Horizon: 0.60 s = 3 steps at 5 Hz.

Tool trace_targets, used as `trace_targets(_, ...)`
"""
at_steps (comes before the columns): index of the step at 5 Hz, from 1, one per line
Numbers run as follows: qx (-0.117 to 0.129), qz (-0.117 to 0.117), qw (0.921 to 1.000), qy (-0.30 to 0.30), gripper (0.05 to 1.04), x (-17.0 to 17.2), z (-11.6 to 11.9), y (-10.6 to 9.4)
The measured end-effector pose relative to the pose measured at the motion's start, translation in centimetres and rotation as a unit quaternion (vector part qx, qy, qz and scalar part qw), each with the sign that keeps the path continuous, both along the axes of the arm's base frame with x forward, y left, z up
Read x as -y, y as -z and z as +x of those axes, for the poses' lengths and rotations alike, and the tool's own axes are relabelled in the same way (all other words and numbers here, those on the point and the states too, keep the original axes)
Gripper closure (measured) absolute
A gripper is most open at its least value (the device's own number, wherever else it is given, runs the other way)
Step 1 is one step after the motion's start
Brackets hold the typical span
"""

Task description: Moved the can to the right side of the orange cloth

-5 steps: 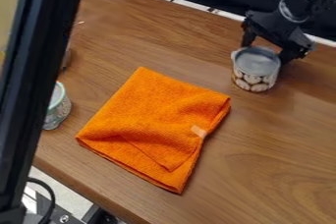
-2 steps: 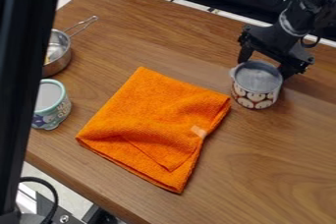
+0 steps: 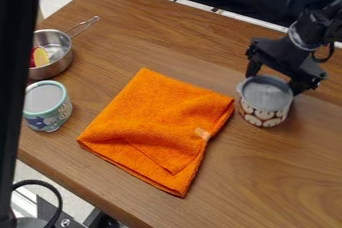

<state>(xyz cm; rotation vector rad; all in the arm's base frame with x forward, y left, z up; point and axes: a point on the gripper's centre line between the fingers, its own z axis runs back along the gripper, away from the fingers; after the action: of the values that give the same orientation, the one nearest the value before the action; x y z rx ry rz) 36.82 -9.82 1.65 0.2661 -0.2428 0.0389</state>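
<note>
My gripper [image 3: 272, 79] hangs at the right of the view, with one finger on each side of the can's upper part. Between them is the can [image 3: 265, 101], upright, with a grey top and a pale pattern on a dark band. It stands just right of the orange cloth's upper right corner, very near it. The orange cloth [image 3: 157, 127] lies folded flat in the middle of the table, a small pale tag near its right edge.
A teal-rimmed can [image 3: 48, 106] stands at the left, below a metal pan [image 3: 59, 54] that has red and yellow things inside. A dark upright post [image 3: 17, 72] crosses the left edge. The wooden table's [image 3: 100, 189] front edge runs along the lower left.
The gripper and the can have moved together toward the front of the table, slightly rightward, coming alongside the cloth's corner. The dark post has shifted left, uncovering the teal-rimmed can and pan.
</note>
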Motion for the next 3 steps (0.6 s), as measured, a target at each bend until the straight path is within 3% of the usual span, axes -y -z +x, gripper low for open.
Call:
trace_targets(2,-0.001,-0.012,0.9995,0.028,0.086,0.2,-2.8,0.1)
trace_targets(3,-0.012,-0.037,0.9989,0.026,0.086,-0.1,-4.3,0.1)
